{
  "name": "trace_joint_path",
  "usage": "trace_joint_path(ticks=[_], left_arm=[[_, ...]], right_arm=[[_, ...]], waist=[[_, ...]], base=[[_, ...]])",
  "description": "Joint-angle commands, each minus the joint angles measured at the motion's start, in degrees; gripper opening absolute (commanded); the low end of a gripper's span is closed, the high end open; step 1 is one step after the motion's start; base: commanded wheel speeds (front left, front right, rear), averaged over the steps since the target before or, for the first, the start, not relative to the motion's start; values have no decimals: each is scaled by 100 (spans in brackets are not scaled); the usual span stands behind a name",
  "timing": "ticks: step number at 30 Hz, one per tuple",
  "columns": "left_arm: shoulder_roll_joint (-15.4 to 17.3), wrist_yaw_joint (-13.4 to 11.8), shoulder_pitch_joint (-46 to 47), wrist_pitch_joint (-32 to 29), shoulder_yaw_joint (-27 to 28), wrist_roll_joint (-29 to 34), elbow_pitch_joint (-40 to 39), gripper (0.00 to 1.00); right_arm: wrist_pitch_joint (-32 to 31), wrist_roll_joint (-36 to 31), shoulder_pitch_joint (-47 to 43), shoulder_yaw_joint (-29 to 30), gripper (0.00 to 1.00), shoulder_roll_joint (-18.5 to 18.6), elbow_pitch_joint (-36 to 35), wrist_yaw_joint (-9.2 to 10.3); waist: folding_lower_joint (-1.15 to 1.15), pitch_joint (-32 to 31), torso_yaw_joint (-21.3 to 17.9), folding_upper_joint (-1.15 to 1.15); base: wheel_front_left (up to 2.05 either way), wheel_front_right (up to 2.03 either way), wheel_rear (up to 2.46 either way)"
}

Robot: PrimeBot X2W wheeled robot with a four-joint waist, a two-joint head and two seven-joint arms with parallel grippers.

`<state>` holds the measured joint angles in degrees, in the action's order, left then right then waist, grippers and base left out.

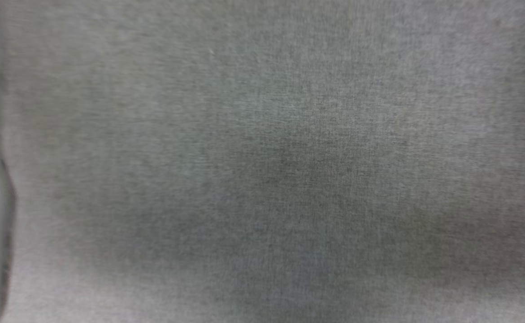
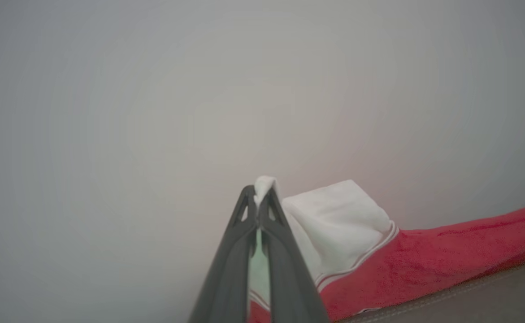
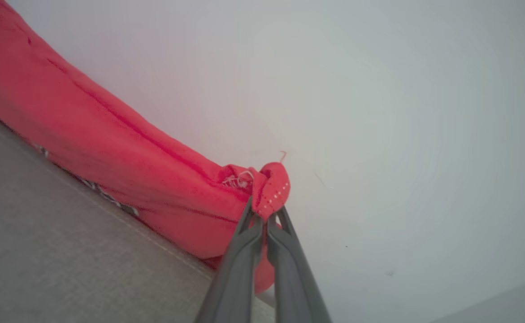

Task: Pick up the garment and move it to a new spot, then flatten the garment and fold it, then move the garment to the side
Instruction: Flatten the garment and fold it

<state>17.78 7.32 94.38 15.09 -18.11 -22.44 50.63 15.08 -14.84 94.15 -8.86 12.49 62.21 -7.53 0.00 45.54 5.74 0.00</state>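
Garment [image 2: 423, 260] stretched between both claws: left claw [image 2: 260, 204] clenched on its white sleeve [image 2: 334, 220], right claw [image 3: 264, 215] clenched on a red corner, low along the grey fabric surface [image 1: 289, 157]. This looks like the moving step. Next comes an even lowering onto open cloth, inside the seamed edge [image 2: 450, 289].

You have one garment [image 2: 423, 260], two claws, the left claw [image 2: 259, 198] and the right claw [image 3: 266, 211], and one grey fabric surface [image 1: 289, 157].

Red garment [image 2: 446, 255], white sleeve with striped trim, gathered into a long band along a grey fabric surface [image 3: 65, 260].
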Motion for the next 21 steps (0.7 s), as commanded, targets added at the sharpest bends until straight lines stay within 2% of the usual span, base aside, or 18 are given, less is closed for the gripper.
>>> trace_joint_path(ticks=[1, 3, 7, 15, 17, 21], left_arm=[[-24, 15, -269, 2, -146, -98, 19, 0], [-38, 18, -596, -18, -486, -339, 24, 0], [154, 16, -1346, -169, -1155, -895, -184, 0], [888, 16, -3101, -441, -2212, -1908, -1108, 0], [1075, 17, -3585, -483, -2337, -2130, -1383, 0], [1486, -39, -4543, -570, -2394, -2431, -1954, 0]], right_arm=[[9, 100, -190, -96, 0, 28, 62, 8], [9, 305, -382, -249, 0, 60, 97, 8], [10, 834, -884, -699, 0, 155, 113, 8], [-22, 2349, -2403, -1888, 0, 530, -179, 7], [-76, 2794, -2890, -2283, 0, 722, -496, 8], [-323, 3665, -3822, -2923, 0, 1412, -1381, 8]], waist=[[0, -561, 104, 0], [0, -835, 121, 0], [0, -1339, 176, 0], [0, -2304, 268, 0], [0, -2509, 277, 0], [0, -2799, 270, 0]], base=[[0, 0, 0], [0, 0, 0], [0, 0, 0], [0, 0, 0], [0, 0, 0], [0, 0, 0]])
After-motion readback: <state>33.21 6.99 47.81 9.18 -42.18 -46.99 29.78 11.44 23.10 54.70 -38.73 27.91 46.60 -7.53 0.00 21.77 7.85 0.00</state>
